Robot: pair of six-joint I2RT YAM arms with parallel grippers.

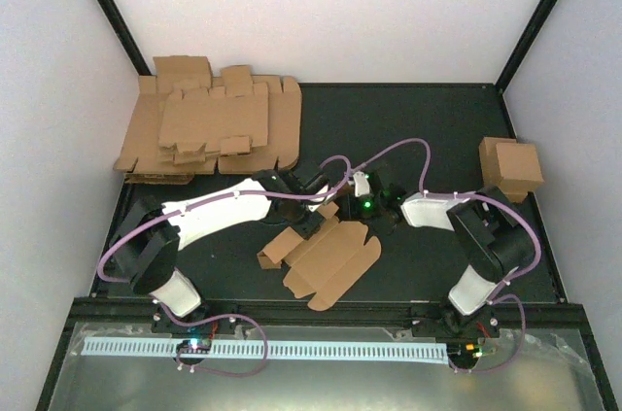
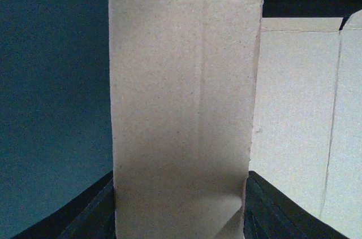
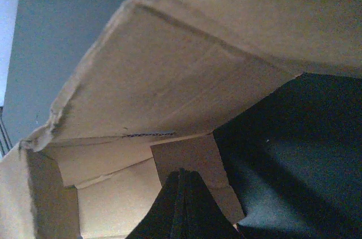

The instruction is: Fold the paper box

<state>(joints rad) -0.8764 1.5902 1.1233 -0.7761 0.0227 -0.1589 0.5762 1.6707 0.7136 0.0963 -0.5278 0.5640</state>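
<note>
**Location.** The paper box (image 1: 330, 257) lies partly opened on the surface (image 1: 418, 129), near the middle of its near edge.

**Handling.** We judge it light and thin. It looks stiff across each flat panel, weak along the pressed crease lines, and easy to dent or tear at the small tabs. It is likely to slide on the dark surface if pushed from one side only, so one set of jaws should steady it while the other folds.

**Left jaws.** These stand partly apart. A long flap (image 2: 181, 92) fills the gap, and its side edges meet both fingers (image 2: 93, 213). We read this as a grip across the width of the flap.

**Right jaws.** These are closed, with the fingers (image 3: 182, 205) pressed together and no card visible between them. Their tip lies over a small tab (image 3: 189, 154) under the raised wall of the paper box. We cannot tell whether it touches.

**Hold points.** We recommend taking a flap by its free edges or flat face, close to the crease, and pressing tabs home with a closed tip. Avoid pinching corners.

**Containers.**
- The paper box has no closed cavity yet, and nothing shows inside it.
- A finished box (image 1: 510, 166) stands at the right edge of the surface with its lid shut, so its contents are hidden.
- A pile of flat blanks (image 1: 209, 129) lies in the far left corner, well apart.
</note>
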